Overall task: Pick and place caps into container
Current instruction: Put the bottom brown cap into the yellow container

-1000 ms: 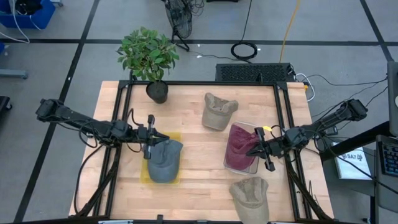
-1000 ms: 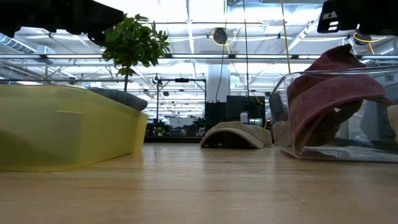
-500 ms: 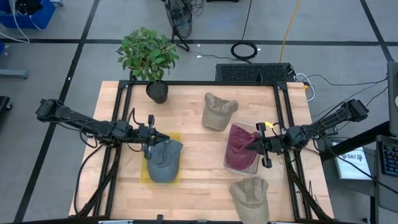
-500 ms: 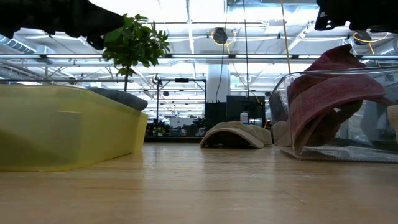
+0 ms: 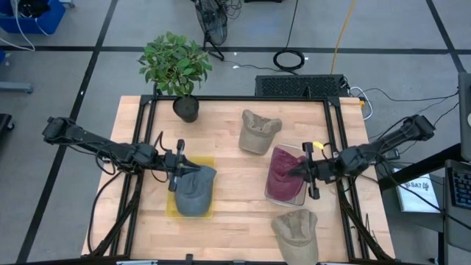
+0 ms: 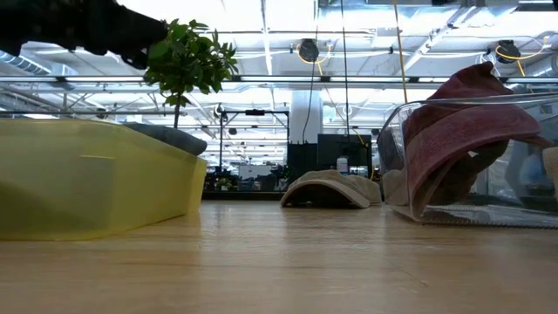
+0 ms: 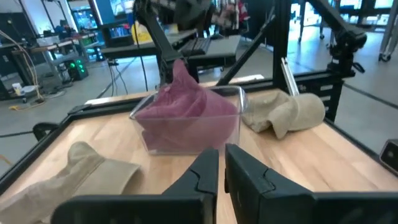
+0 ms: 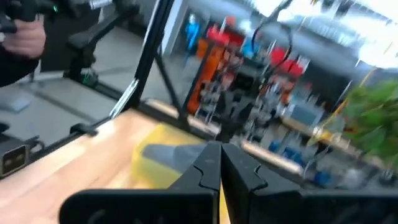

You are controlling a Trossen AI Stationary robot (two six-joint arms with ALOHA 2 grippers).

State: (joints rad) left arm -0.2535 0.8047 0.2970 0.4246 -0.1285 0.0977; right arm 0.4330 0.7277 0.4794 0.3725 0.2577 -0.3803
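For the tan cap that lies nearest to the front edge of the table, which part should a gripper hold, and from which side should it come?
A judgement: grip the rounded crown of the tan cap, coming straight down from above. The cap lies flat on the wood with the clear container close beside it, and its soft crown bulges upward, so fingers can pinch a fold there. The right gripper, above the clear container, is the nearer one.

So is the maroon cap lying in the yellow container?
No, the maroon cap sits in the clear container; the yellow container holds a blue-grey cap.

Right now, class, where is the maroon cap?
In the high view, the maroon cap sits in the clear bin right of centre, between two tan caps, just ahead of the right gripper.
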